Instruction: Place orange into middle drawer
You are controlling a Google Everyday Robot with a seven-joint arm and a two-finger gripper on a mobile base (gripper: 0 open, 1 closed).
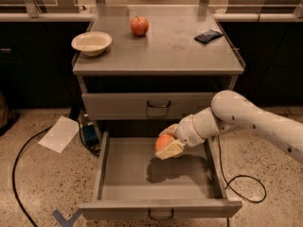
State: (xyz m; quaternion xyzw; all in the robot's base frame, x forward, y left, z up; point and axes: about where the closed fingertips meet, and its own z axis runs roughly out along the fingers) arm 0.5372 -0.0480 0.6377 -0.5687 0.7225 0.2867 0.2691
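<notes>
The orange [164, 141] is held in my gripper [168, 144], which is shut on it, over the open middle drawer [113, 174]. The drawer is pulled far out, its inside bare, its front with a small dark handle [161, 215] nearest the camera. The orange hangs above the drawer's back middle, with its shadow on the drawer floor. My white arm [246, 122] reaches in from the right. The drawer above [151, 105] is closed.
On the cabinet top stand a red apple [139, 26], a cream bowl [92, 43] and a dark packet [208, 36]. A sheet of paper [59, 134] and black cables [19, 174] lie on the floor at the left; another cable [246, 183] lies at the right.
</notes>
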